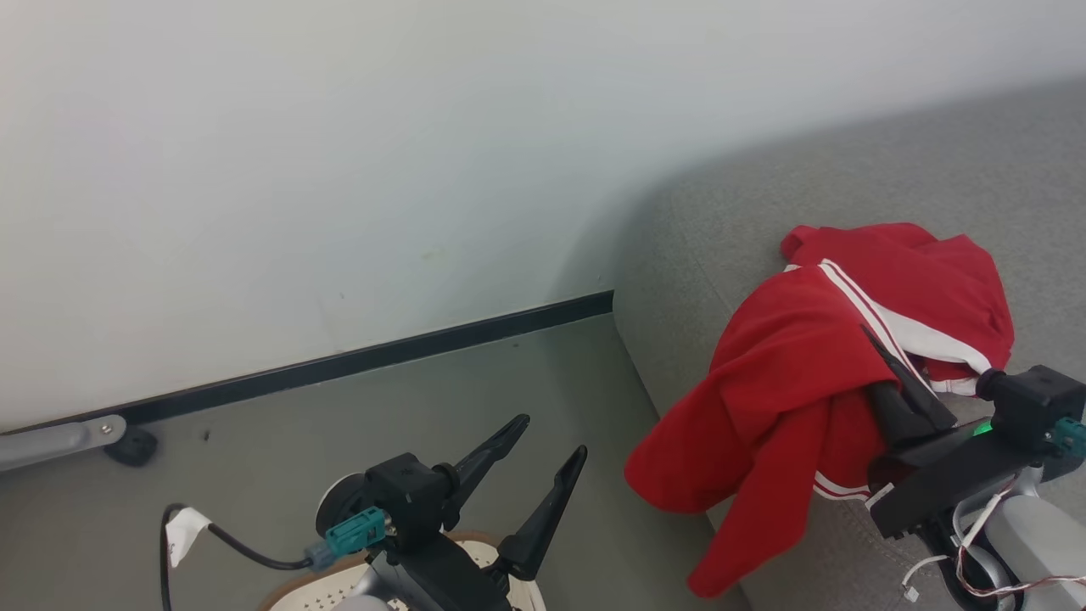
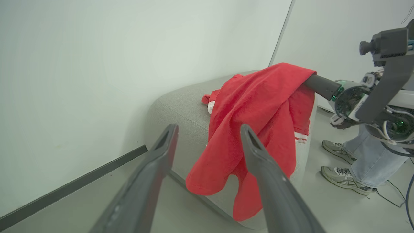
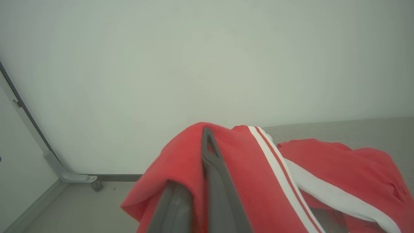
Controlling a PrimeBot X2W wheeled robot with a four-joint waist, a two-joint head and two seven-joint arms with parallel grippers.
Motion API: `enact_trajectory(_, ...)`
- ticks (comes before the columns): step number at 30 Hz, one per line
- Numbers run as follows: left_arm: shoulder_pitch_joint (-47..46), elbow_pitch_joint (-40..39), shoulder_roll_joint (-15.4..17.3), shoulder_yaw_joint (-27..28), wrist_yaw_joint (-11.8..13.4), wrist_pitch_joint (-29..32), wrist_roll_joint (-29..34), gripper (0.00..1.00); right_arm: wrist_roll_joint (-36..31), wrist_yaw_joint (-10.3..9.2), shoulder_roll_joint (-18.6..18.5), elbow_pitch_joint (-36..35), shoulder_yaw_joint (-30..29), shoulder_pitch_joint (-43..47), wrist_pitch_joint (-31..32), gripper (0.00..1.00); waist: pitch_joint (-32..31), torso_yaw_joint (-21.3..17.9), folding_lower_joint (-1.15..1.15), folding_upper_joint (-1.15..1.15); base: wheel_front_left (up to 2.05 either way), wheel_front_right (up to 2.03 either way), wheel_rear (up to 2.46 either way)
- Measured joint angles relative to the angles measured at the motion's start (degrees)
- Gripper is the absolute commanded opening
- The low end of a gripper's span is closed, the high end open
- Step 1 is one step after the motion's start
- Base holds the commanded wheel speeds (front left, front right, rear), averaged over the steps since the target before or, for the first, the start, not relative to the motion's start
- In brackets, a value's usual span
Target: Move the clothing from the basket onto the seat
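We saw a bright red fabric garment with white stripes point(image 1: 789, 373) draped over the rounded corner of the grey woven-fabric sofa seat point(image 1: 891, 170), one end hanging past its edge; a cream perforated plastic basket point(image 1: 284, 592) stood on the grey floor point(image 1: 382, 424).

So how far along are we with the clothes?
Done: the clothing is out of the basket and draped on the seat, part hanging over its edge. In hand: the right gripper is shut on it. The left gripper hangs open over the basket. Left: let go; whether more remains in the basket I cannot tell.
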Motion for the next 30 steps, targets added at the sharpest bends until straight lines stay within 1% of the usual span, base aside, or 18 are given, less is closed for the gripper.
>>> enact_trajectory(5, 0.07, -0.93, 0.14, -0.29, 0.03, 0.0, 0.11, 1.0, -0.48, -1.03, -1.27, -3.31, -3.08, 3.04, 0.01, 0.0, 0.15, -2.83, 0.0, 0.0, 0.0, 0.0, 0.0)
enact_trajectory(10, 0.1, -1.27, 0.82, -0.53, 0.07, 0.09, 0.7, 1.0, -0.78, -2.46, -1.86, -5.87, -5.93, 5.29, 0.0, 0.0, 0.53, -4.89, 0.0, 0.0, 0.0, 0.0, 0.0)
enact_trajectory(14, 0.08, -1.47, 0.86, -0.82, 0.07, 0.38, 1.14, 1.0, -1.18, -2.53, -2.0, -7.38, -7.37, 6.57, 0.0, 0.0, 1.08, -6.12, 0.0, 0.0, 0.0, 0.0, 0.0)
enact_trajectory(19, -0.14, -1.42, 0.65, -1.38, 0.03, 0.6, 1.22, 1.0, -1.57, -3.42, -2.02, -9.07, -9.56, 8.36, 0.0, 0.0, 1.72, -6.66, 0.0, 0.0, 0.0, 0.0, 0.0)
enact_trajectory(24, -0.14, -1.46, 0.68, -1.7, -0.01, 0.68, 1.29, 1.0, -1.91, -3.47, -2.34, -10.8, -11.88, 9.01, 0.0, 0.0, 2.07, -6.63, 0.0, 0.0, 0.0, 0.0, 0.0)
enact_trajectory(30, -0.37, -2.22, 1.04, -2.1, -0.02, 0.68, 2.18, 1.0, -3.27, -3.45, -3.81, -12.68, -14.88, 8.88, 0.0, 0.0, 2.67, -6.43, 0.0, 0.0, 0.0, 0.0, 0.0)
